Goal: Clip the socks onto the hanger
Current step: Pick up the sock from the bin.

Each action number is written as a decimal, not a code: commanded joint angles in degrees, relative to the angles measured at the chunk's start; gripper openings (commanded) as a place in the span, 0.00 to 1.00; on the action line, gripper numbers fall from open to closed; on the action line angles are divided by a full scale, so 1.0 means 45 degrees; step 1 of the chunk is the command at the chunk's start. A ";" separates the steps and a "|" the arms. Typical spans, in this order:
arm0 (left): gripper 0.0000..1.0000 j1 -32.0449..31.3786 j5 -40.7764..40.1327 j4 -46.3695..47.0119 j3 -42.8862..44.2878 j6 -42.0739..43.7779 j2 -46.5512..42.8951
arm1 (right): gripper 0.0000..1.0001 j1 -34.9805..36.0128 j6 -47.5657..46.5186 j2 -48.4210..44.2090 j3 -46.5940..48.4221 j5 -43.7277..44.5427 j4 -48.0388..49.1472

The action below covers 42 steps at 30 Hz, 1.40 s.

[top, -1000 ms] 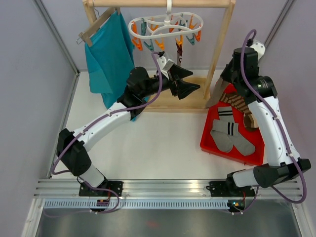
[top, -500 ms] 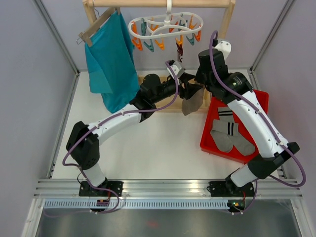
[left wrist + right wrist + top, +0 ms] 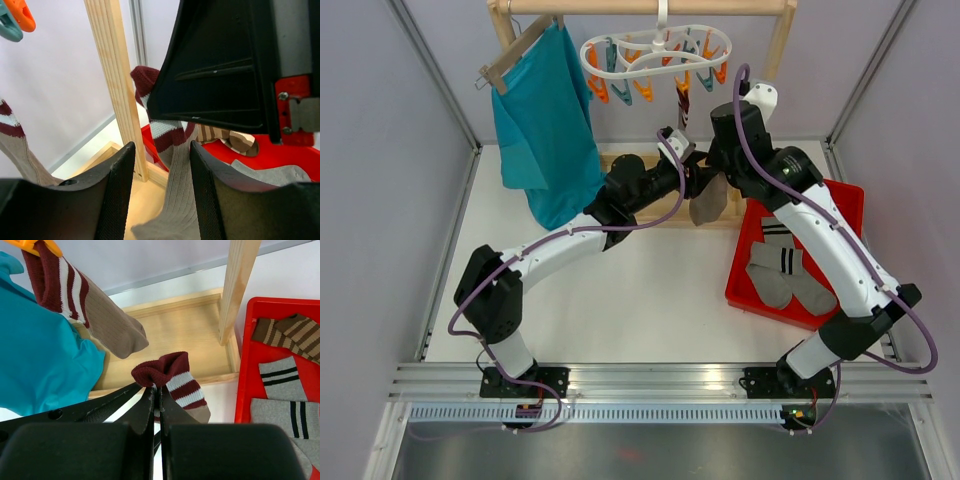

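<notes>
We find the right gripper (image 3: pixel 156 390) clamped on the sock (image 3: pixel 172 375) cuff and the left gripper (image 3: pixel 161 160) with fingers apart astride it. We judge a handover: the left must close, then lift to the hanger (image 3: pixel 660 42).

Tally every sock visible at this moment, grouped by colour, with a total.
Taupe, maroon-and-white cuff: 2 (clipped sock on the hanger, held sock in the right gripper)
Grey, black stripes: 2 (upper grey sock, lower grey sock, in the red tray)
Brown, tan stripes: 2 (brown socks in the tray, one across the other)
Total: 6
</notes>
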 commanded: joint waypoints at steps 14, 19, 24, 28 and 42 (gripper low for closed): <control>0.07 -0.0007 0.0770 0.0405 -0.0067 0.0399 -0.0356 | 0.00 0.0201 -0.0061 0.0234 0.0494 0.0517 0.0107; 0.02 -0.0007 0.0771 0.0405 -0.0164 0.0516 -0.0453 | 0.02 0.0220 -0.0061 0.0293 0.0553 0.0458 0.0127; 0.02 -0.0006 -0.0280 0.0209 -0.0534 0.0789 -0.0804 | 0.31 0.0220 -0.0256 0.0176 0.0806 0.0653 0.0185; 0.02 0.0013 -0.1084 -0.0025 -0.1023 0.1256 -0.1234 | 0.48 0.0220 -0.0452 -0.0038 0.1001 0.0810 0.0380; 0.02 0.0110 -0.1926 -0.0591 -0.2801 0.2723 -0.3324 | 0.64 0.0026 -0.2072 -0.0447 0.0305 -0.0865 0.1648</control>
